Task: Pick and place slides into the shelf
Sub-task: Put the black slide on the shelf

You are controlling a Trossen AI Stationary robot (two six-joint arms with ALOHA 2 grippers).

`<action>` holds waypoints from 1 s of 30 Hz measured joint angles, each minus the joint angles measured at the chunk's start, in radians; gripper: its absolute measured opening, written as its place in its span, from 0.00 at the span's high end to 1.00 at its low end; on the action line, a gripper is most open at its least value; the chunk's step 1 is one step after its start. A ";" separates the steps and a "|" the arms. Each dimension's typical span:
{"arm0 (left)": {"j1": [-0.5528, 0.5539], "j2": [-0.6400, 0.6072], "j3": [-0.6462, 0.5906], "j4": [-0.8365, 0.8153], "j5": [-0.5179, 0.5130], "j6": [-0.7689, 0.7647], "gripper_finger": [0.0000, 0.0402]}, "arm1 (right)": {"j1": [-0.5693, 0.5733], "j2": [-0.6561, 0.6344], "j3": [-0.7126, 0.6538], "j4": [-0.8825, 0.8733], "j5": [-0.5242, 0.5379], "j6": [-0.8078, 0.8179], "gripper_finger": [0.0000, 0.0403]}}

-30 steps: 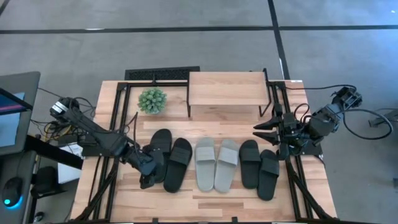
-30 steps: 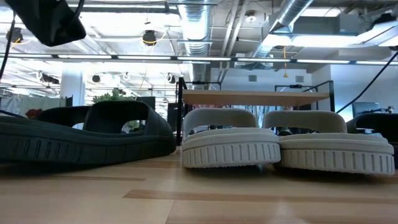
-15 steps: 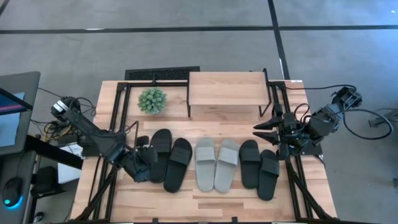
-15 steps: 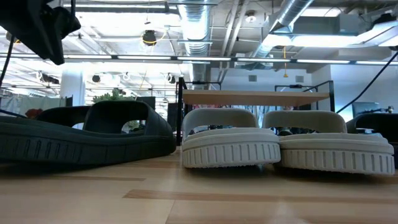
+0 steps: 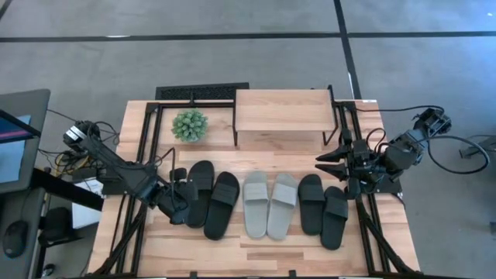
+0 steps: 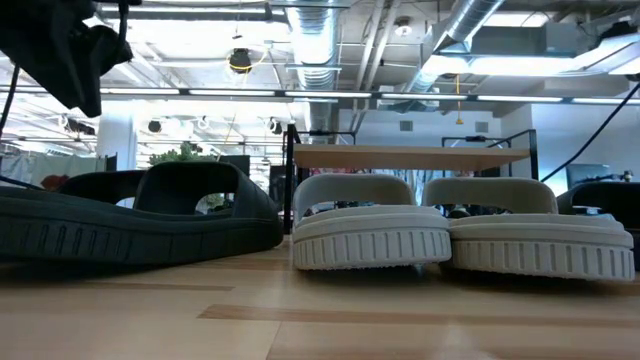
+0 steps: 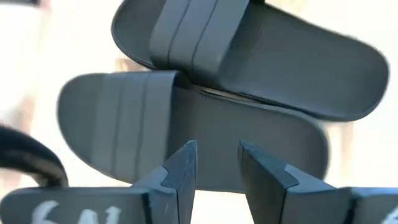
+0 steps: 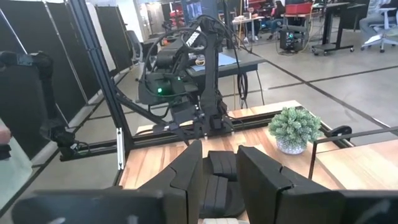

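Six slides [image 5: 270,203] lay in a row on the surface [image 5: 256,252], black pair, grey pair, black pair, all in front of the shelf [image 5: 282,109]; left end effector [image 5: 181,194] hovered beside the leftmost black slide [image 7: 186,130], fingers [image 7: 180,174] parted, gripping nothing; right end effector [image 5: 325,167] waited near the shelf's right side, fingers slightly apart, empty.

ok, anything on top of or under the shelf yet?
The shelf top board is bare in the high view. That board covers the space beneath; the low view shows no slide under it, though the grey slides in front block the lower part.
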 joint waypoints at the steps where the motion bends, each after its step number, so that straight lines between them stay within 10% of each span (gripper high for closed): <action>1: -0.003 0.011 0.001 -0.007 -0.011 0.024 0.73 | 0.000 0.000 0.000 0.000 0.000 0.001 0.78; 14: -0.051 0.296 0.103 -0.142 -0.313 0.154 0.73 | 0.000 0.009 0.000 0.000 -0.001 0.019 0.78; 30: -0.043 0.329 0.107 -0.122 -0.288 0.097 0.73 | 0.001 0.009 0.000 -0.005 -0.003 0.019 0.78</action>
